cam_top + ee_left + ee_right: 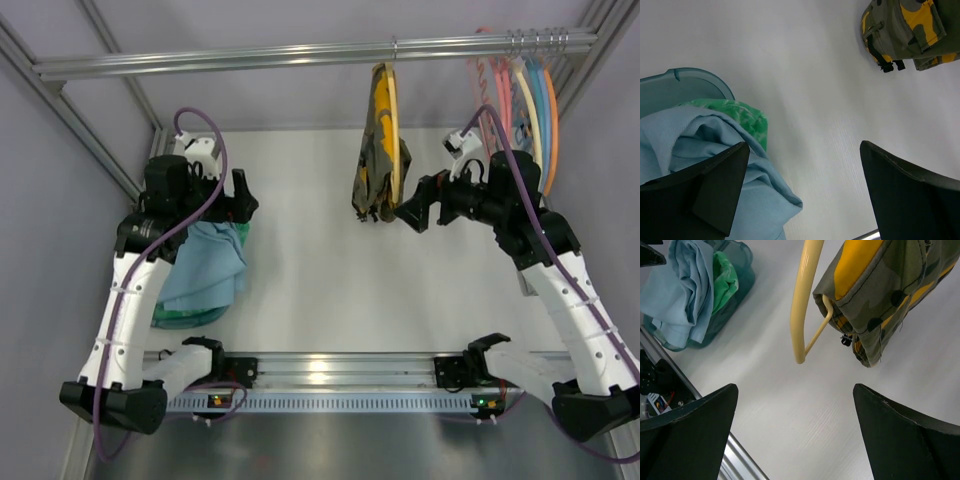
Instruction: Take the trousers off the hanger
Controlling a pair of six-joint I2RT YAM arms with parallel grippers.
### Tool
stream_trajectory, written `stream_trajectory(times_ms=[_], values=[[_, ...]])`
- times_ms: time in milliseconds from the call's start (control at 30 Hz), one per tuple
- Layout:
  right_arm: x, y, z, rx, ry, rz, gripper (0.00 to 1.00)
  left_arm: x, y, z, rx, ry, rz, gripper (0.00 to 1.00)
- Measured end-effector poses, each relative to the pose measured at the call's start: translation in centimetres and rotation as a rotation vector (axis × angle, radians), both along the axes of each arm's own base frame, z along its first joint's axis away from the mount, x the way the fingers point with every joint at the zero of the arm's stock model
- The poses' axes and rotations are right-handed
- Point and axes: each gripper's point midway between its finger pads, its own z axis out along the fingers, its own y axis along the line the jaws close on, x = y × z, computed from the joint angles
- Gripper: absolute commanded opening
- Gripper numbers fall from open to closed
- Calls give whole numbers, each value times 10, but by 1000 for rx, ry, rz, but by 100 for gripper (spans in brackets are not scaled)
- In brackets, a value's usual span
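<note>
The camouflage trousers [378, 165] hang folded over the pale yellow hanger [400, 160], which hooks on the metal rail [300, 55] at the back. In the right wrist view the hanger's arm [802, 300] curves down beside the trousers [885, 295]. My right gripper [412, 214] is open and empty, just right of and below the hanger's lower end, apart from it. My left gripper [243, 196] is open and empty at the left, above the bin of clothes. The trousers' lower edge shows far off in the left wrist view [905, 30].
A teal bin [190, 300] with light blue cloth [700, 150] and a green garment [740, 117] sits at the left. Several pink, blue and orange hangers [525, 90] hang at the rail's right end. A metal rail [340, 370] runs along the near edge.
</note>
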Motion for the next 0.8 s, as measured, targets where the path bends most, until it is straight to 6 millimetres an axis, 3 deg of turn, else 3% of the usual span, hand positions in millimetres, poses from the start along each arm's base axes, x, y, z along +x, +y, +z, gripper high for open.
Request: stream_trajectory(times_ms=[367,800], values=[[5,2,24,11,-42,7,99,21,-7,10,-22,1,-5,98],[32,29,82,154,-39,40,99,28,-40,36,-124,-95,-180,98]])
